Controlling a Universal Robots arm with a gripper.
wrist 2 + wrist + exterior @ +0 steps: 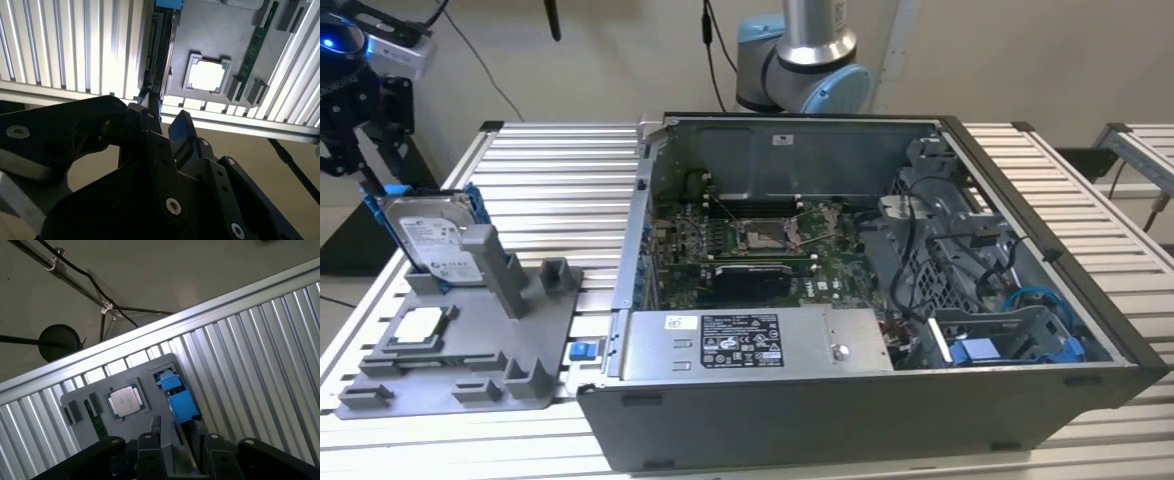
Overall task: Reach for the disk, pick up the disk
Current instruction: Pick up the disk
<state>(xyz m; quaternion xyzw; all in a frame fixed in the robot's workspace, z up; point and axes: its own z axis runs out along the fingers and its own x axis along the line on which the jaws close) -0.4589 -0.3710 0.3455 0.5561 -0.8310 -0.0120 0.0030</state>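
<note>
Your pincer hangs released over the upright disk near the slatted bench's edge, open floor beyond.

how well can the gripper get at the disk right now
Probably yes: the disk stands upright in the grey holder, top edge bare, and the gripper hangs close above, nothing between.
</note>
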